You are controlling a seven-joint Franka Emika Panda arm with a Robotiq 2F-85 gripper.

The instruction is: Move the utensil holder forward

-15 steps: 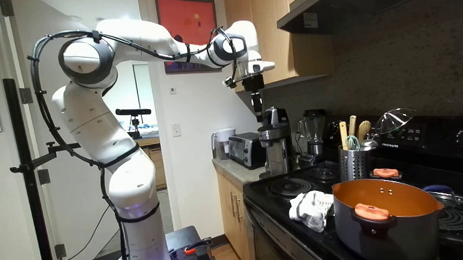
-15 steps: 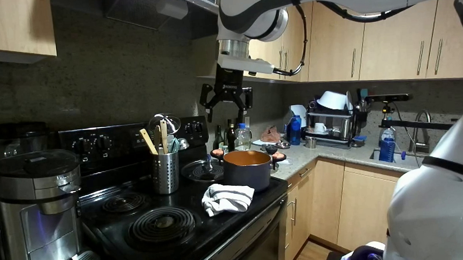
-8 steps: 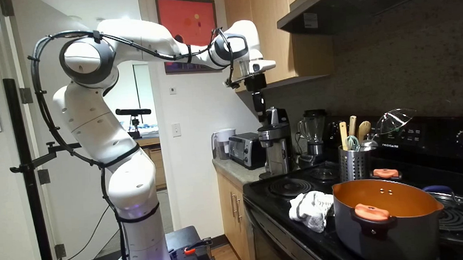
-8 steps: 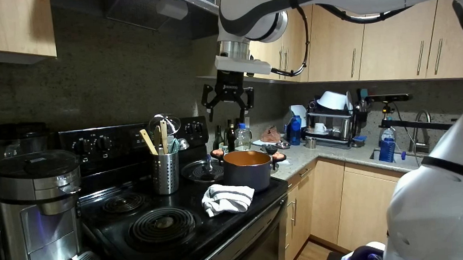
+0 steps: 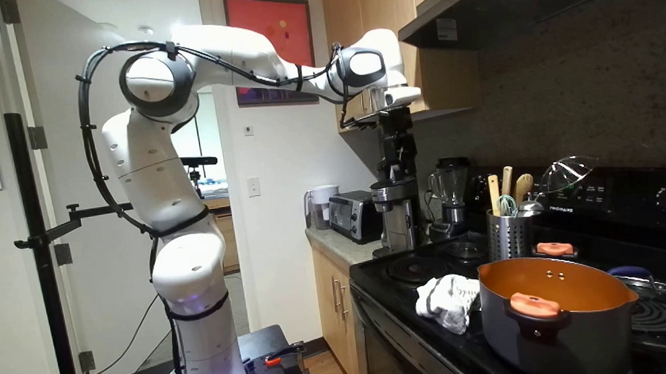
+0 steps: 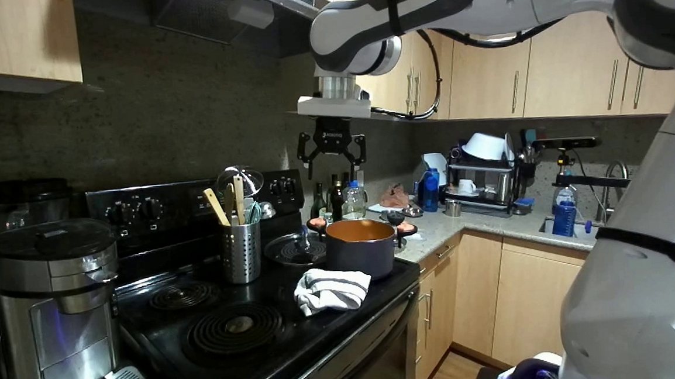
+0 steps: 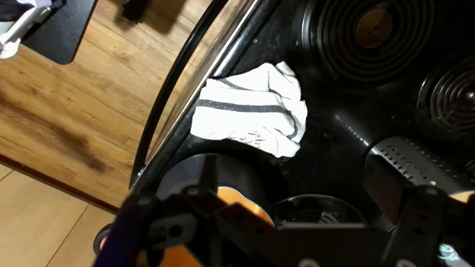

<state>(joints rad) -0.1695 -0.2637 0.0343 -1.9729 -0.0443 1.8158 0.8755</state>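
Observation:
The utensil holder is a perforated silvery metal cup with wooden handles and a whisk sticking out. It stands upright at the back of the black stove in both exterior views [image 5: 508,236] [image 6: 242,254]. It also shows at the right of the wrist view [image 7: 413,159], partly hidden by the gripper. My gripper [image 6: 333,171] hangs above the stove, pointing down, jaws wide apart and empty, well above and apart from the holder. It also shows in an exterior view [image 5: 396,169] in front of the coffee machine, and dark along the bottom of the wrist view [image 7: 297,170].
A large pot [image 6: 360,252] with orange inside and a white striped towel [image 6: 332,290] are on the stove [image 6: 237,377]. A glass lid [image 6: 283,257] lies behind the pot. A coffee machine [image 6: 58,324] stands beside the stove. The range hood [image 5: 455,26] hangs above.
The arm has reached further out over the stove, moving right in an exterior view, with its wrist a little lower. The gripper stays open. The holder, pot and towel have not moved.

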